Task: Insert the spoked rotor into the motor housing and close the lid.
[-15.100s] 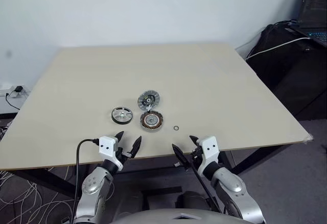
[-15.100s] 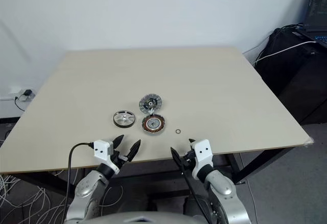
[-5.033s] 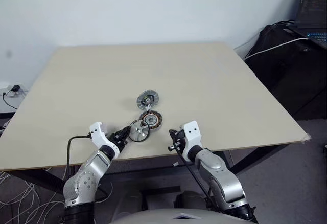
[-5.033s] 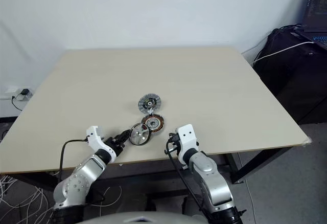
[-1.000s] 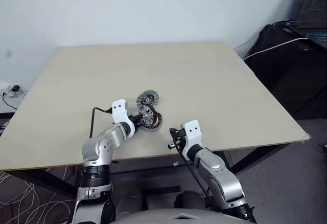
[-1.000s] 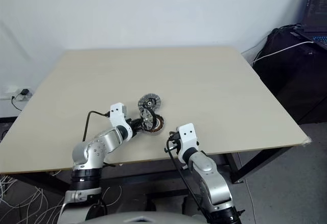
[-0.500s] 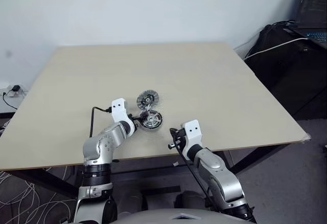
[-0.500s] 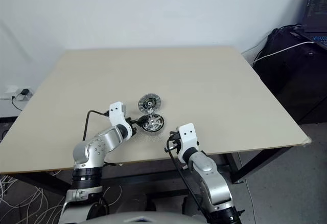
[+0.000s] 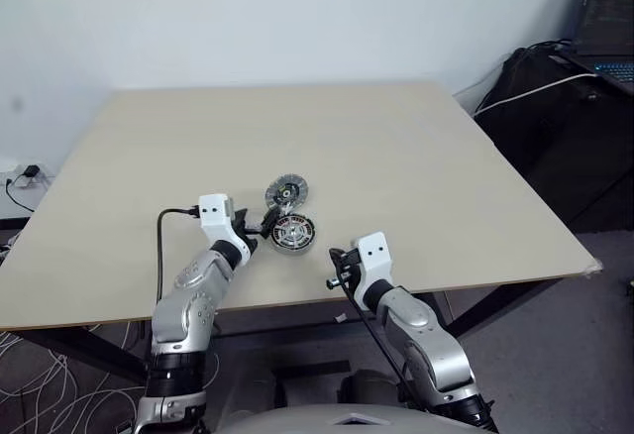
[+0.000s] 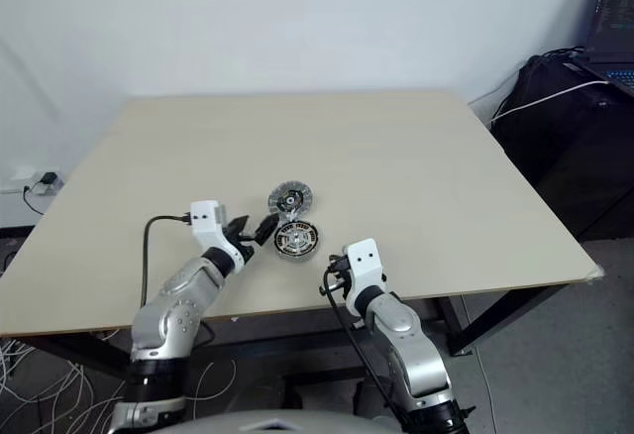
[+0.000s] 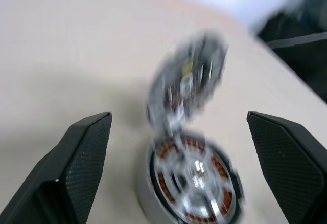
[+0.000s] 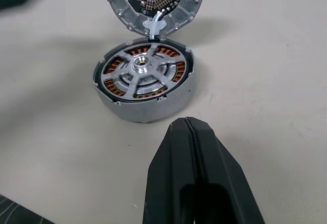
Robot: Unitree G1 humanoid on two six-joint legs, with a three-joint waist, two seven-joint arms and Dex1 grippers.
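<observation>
Released a second ago, the spoked rotor [image 12: 144,69] now sits in the motor housing [image 12: 148,105]; the left tool [image 10: 254,230], wide open and empty, is nearest the lid [image 10: 289,197] just beyond; right tool [image 12: 196,150] shut, holding the small ring.

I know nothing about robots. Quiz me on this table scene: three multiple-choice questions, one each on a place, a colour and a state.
1. Where is the silver spoked rotor?
A. inside the round motor housing
B. at the table's far edge
C. in the right tool

2. What colour are the windings seen between the spokes?
A. blue
B. copper
C. green

3. How is the left tool?
A. shut on the ribbed lid
B. shut, empty
C. open, empty

Answers: 1 A, the silver spoked rotor sits in the round motor housing. 2 B, the windings look copper. 3 C, the left tool has spread fingers beside the ribbed lid.
</observation>
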